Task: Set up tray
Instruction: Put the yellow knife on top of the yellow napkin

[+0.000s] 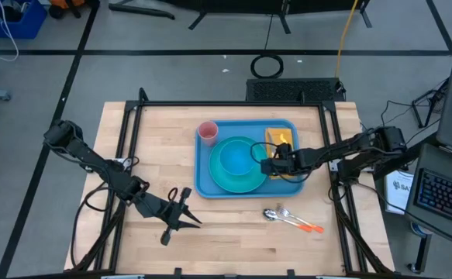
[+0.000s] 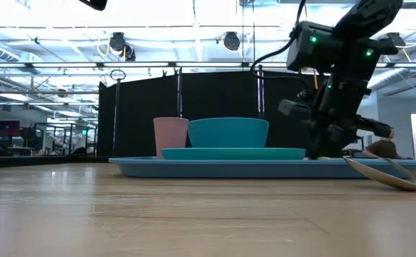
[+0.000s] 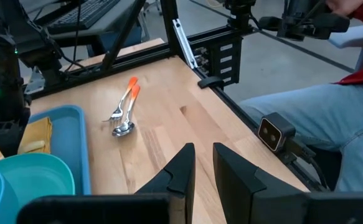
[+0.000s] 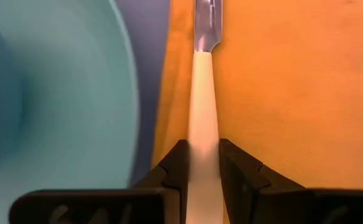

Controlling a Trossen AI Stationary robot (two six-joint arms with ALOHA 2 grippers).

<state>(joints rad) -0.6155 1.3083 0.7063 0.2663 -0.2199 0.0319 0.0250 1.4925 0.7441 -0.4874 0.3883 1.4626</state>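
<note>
The blue tray (image 1: 204, 184) lies mid-table and carries a pink cup (image 1: 208, 132), a turquoise plate (image 1: 241, 180) with a bowl (image 1: 233, 158) on it, and a yellow napkin (image 1: 278, 137) at its right end. My right gripper (image 1: 274, 166) is low over the tray's right end, between the plate and the napkin, shut on a cream-handled knife (image 4: 204, 81). My left gripper (image 1: 188, 214) waits over the table's near left part with a narrow gap between its fingers (image 3: 204, 163). My right gripper pinches the knife's cream handle (image 4: 203, 134) between its two fingers. The knife runs straight forward out of the fingers, along them. Its metal blade (image 4: 206, 25) lies over the napkin (image 4: 281, 93), beside the plate's rim (image 4: 122, 81). Whether the knife rests on the napkin I cannot tell.
A spoon and a fork with orange handles (image 1: 289, 219) lie on the wood near the tray's near right corner, also in the left wrist view (image 3: 124, 113). Bare wood lies left of the tray. A seated person's leg (image 3: 318, 115) shows beyond the table's edge.
</note>
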